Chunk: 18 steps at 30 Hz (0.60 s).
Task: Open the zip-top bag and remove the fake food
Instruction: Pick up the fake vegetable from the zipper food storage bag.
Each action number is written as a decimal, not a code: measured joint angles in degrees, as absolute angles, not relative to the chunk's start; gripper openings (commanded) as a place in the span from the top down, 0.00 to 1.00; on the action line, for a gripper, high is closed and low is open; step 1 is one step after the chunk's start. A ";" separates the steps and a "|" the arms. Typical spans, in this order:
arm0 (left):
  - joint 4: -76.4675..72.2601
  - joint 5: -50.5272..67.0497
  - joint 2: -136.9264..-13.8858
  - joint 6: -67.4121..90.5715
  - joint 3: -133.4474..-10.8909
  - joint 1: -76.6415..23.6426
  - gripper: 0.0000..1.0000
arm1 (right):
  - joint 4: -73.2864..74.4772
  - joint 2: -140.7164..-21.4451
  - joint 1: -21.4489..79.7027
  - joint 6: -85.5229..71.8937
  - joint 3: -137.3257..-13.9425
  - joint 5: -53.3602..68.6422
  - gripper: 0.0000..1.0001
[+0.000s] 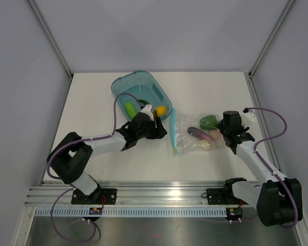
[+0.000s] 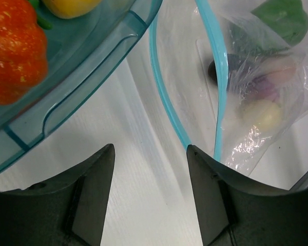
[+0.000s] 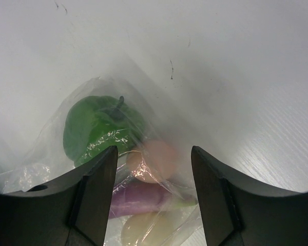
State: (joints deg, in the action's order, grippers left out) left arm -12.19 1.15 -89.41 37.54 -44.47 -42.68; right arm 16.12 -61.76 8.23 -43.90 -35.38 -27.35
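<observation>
The zip-top bag point(image 1: 195, 134) lies on the table point(image 1: 92, 97), right of the middle and nearer to the right edge. It is clear, thin and much wrinkled. Its light blue zip strip point(image 2: 164, 97) stands open in a long loop that faces the left gripper point(image 2: 150, 148).

Inside I see a green pepper point(image 3: 97, 128), a purple eggplant point(image 3: 138, 200), a pinkish piece point(image 3: 155, 159) and a pale yellowish piece point(image 2: 262, 113) (the plastic shines, so their outlines are soft).

The left gripper has its fingers spread, with bare table between them. The near end of the strip loop goes behind one finger, and I cannot tell if it touches.

The right gripper point(image 3: 154, 151) also has its fingers spread, over the end of the bag opposite the strip. Whether they touch the plastic is not clear.

A teal tub point(image 1: 120, 84) toward the far edge holds a cucumber point(image 1: 129, 107), a lemon point(image 1: 161, 110) and an orange-red piece point(image 2: 15, 51), which is cut off by the picture's edge in the left wrist view.
</observation>
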 measured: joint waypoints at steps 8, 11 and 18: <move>-14.04 4.71 -93.73 37.78 -47.29 -43.16 0.50 | 16.10 -61.76 8.23 -43.90 -35.33 -27.33 0.33; -15.73 5.93 -96.20 37.82 -48.93 -43.55 0.56 | 16.10 -61.76 8.23 -43.90 -35.33 -27.33 0.33; -17.21 7.75 -101.14 38.00 -52.47 -44.31 0.62 | 15.64 -61.71 8.23 -43.90 -35.09 -27.31 0.33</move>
State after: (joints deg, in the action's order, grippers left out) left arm -17.21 7.75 -101.14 38.00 -52.47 -44.31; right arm 15.64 -61.71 8.23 -43.90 -35.09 -27.31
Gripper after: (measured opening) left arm 0.394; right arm 0.669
